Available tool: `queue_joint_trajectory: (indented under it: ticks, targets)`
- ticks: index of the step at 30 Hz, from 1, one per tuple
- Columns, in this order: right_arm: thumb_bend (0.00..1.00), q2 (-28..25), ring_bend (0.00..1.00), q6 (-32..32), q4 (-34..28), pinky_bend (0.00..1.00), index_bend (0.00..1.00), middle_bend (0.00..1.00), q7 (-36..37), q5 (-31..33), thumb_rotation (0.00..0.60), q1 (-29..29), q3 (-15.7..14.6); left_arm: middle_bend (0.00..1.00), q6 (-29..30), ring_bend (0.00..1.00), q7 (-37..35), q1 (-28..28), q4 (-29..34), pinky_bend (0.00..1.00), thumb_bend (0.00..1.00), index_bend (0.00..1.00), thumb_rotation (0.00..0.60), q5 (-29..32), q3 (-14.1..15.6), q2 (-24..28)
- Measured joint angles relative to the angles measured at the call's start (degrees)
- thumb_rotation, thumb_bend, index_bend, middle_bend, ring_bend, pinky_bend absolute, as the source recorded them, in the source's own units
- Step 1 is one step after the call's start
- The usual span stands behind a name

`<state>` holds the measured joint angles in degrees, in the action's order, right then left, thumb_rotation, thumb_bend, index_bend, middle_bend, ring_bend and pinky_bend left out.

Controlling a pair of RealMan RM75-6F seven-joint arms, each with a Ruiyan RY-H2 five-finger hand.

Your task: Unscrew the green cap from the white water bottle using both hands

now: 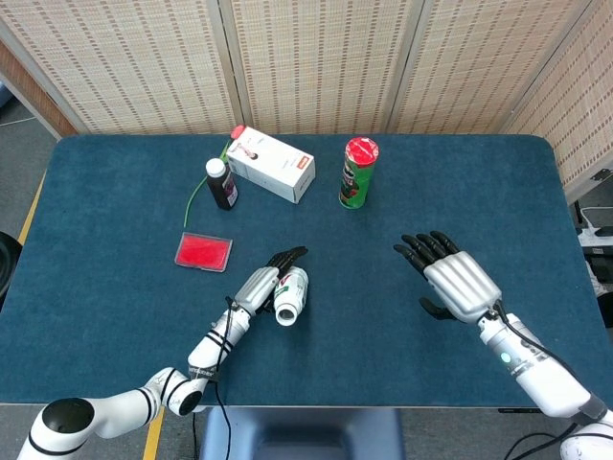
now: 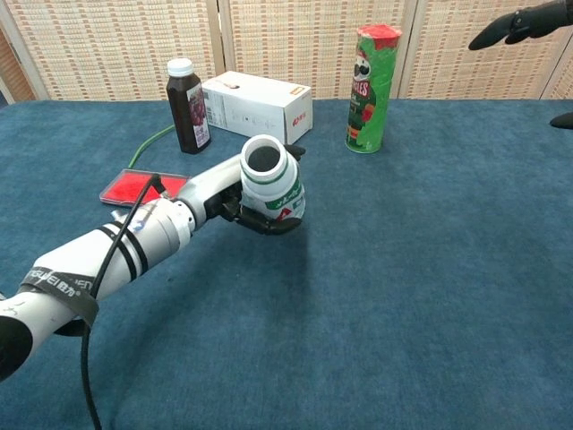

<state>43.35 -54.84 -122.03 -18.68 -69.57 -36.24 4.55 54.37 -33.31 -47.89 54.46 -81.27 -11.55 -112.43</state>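
My left hand (image 1: 259, 287) grips the white water bottle (image 1: 290, 295) around its body, left of the table's middle. The bottle (image 2: 269, 179) is tipped far over, and its open mouth faces the chest camera. There is no cap on the mouth, and I see no green cap in either view. Dark fingers of my left hand (image 2: 226, 193) curl under the bottle's green-and-red label. My right hand (image 1: 455, 278) hovers over the right part of the table with fingers spread and nothing in it. Only its dark fingertips (image 2: 510, 25) reach into the chest view's top right corner.
A green chip can with a red lid (image 1: 358, 172) stands at the back. To its left are a white box (image 1: 271, 164) and a dark juice bottle (image 1: 221, 183). A red flat case (image 1: 203, 251) lies near my left hand, with a green cable (image 1: 196, 196) behind it.
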Motion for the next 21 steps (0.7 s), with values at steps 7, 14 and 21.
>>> queue_joint_trajectory:
  ticks: [7,14,21]
  targets:
    - [0.29,-1.06,0.00,-0.44,-0.66,0.00,0.00,0.00,0.19,-0.82,0.600,1.03,0.08,0.00,1.29,0.00,9.90,-0.11,-1.06,0.00,0.31,0.00,0.600,-1.69,1.69,1.13]
    - [0.29,-0.54,0.00,0.39,-0.49,0.00,0.00,0.00,0.49,-1.37,0.600,1.53,-0.27,0.00,4.21,0.00,30.15,0.10,-5.73,0.00,0.30,0.00,0.600,-4.49,4.48,0.89]
    - [0.29,-0.76,0.00,0.21,-0.25,0.00,0.00,0.00,1.23,-2.02,0.600,2.18,-0.09,0.00,5.94,0.00,36.49,0.46,-4.82,0.02,0.28,0.00,0.600,-4.64,4.66,1.21]
